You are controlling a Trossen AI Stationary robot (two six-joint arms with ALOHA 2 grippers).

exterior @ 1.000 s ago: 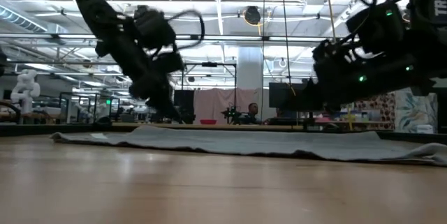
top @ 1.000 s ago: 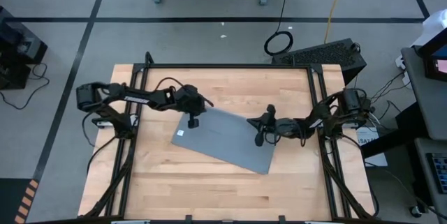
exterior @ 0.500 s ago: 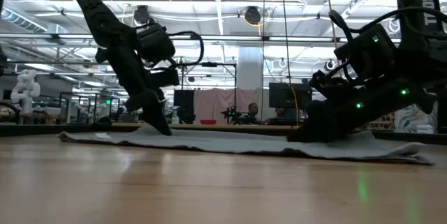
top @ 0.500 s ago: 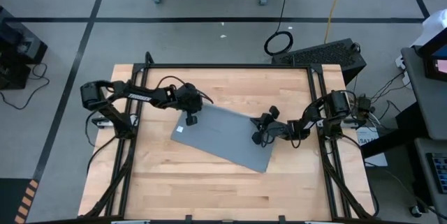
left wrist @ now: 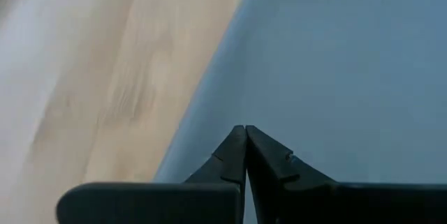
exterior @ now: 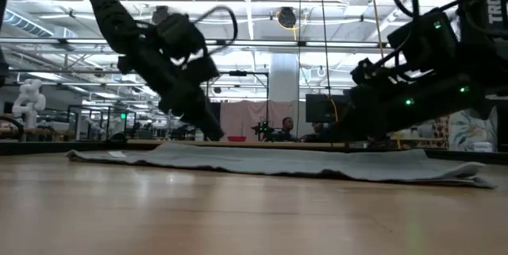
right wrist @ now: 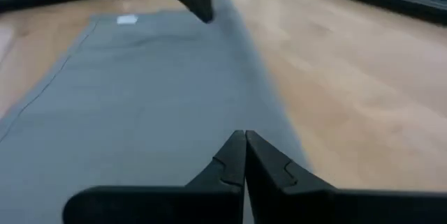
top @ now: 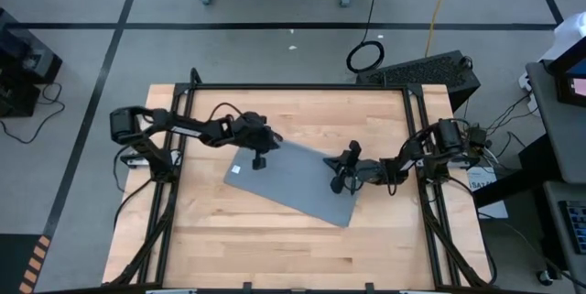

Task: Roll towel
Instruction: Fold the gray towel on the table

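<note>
1. Two dark arms reach in over the wooden table (top: 275, 239) from opposite sides.
2. Spread flat and askew near the table's middle lies the grey-blue towel (top: 291, 182).
3. Over the towel's far left corner hangs the left gripper (top: 259, 160), jaws pressed together, empty.
4. Above the towel's right edge sits the right gripper (top: 337, 184), its jaws likewise pressed together on nothing.

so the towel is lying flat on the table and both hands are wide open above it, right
Not quite. The towel does lie flat on the table, but both hands are shut, not open: each wrist view shows its fingertips pressed together. The left hand and right hand hang over the towel's far edge.
</note>
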